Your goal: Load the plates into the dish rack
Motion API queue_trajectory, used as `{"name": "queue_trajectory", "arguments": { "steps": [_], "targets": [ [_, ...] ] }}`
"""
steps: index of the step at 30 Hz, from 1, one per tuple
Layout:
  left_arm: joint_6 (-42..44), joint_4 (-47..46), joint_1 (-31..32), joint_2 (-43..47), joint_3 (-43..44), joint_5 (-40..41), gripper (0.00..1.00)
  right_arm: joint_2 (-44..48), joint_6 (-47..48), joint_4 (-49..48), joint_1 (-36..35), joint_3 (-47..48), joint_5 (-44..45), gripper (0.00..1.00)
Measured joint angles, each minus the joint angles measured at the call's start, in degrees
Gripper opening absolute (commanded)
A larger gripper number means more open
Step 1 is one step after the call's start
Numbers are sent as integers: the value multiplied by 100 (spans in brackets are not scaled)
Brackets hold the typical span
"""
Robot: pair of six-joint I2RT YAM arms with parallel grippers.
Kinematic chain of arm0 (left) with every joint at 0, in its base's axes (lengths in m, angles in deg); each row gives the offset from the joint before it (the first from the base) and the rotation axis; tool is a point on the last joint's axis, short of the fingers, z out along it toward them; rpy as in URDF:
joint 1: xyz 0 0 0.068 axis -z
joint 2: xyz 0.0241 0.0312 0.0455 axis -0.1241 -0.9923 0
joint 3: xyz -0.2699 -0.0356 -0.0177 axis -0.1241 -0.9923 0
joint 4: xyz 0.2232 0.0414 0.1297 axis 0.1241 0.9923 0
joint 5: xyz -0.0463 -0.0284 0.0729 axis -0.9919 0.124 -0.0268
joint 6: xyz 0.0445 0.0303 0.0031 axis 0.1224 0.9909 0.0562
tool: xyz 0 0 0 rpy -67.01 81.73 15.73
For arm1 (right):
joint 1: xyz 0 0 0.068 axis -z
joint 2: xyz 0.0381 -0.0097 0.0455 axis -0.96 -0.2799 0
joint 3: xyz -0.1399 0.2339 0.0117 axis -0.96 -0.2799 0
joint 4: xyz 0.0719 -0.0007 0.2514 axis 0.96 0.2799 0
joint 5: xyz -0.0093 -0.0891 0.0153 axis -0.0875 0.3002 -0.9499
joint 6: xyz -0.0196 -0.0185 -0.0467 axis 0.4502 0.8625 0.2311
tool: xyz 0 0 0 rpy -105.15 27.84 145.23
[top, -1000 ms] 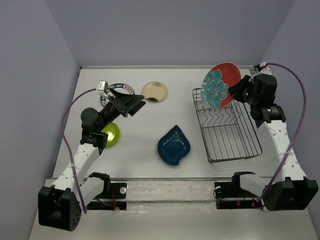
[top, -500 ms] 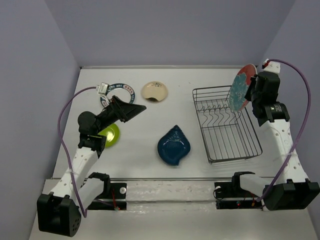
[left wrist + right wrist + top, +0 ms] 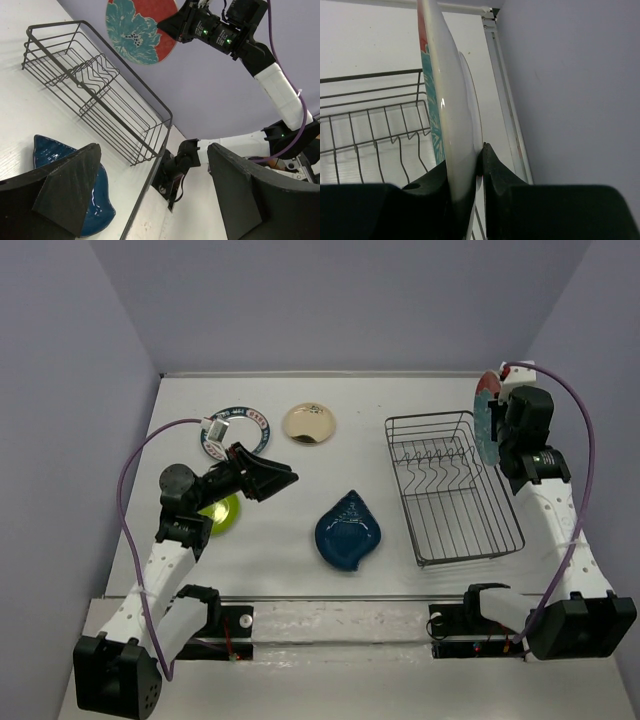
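Red-and-teal plate [image 3: 487, 420], clamped in right tool [image 3: 467, 175], now turned edge-on and upright above far right corner of rack [image 3: 402, 490]; likely ready to lower between tines [image 3: 440, 455]. Left tool [image 3: 150, 190] apart, empty, above tabletop [image 3: 290, 540].

No legible txt. Lettering on rim of white plate [image 3: 250, 423], upper left of top view, too small to read.
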Motion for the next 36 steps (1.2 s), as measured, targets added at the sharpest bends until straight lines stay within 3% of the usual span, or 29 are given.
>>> {"name": "queue_trajectory", "arguments": {
  "steps": [27,30,33,34,35,36],
  "targets": [
    [614,811,4,46,-2,409,99,-566,-319,-564,4,-1169,-227,8],
    [772,1027,4,50,-4,542,99,-566,-514,-664,7,-1368,-227,14],
    [1045,1460,26,98,-4,848,99,-564,-632,-826,7,-1480,-192,28],
    [1141,1637,37,138,-4,990,99,-564,-693,-855,20,-1495,-184,37],
    [1255,1840,79,208,-4,1207,99,-564,-772,-918,33,-1517,-175,54],
    [1316,2009,153,315,-4,1399,99,-564,-855,-966,35,-1537,-164,61]
  ]
}}
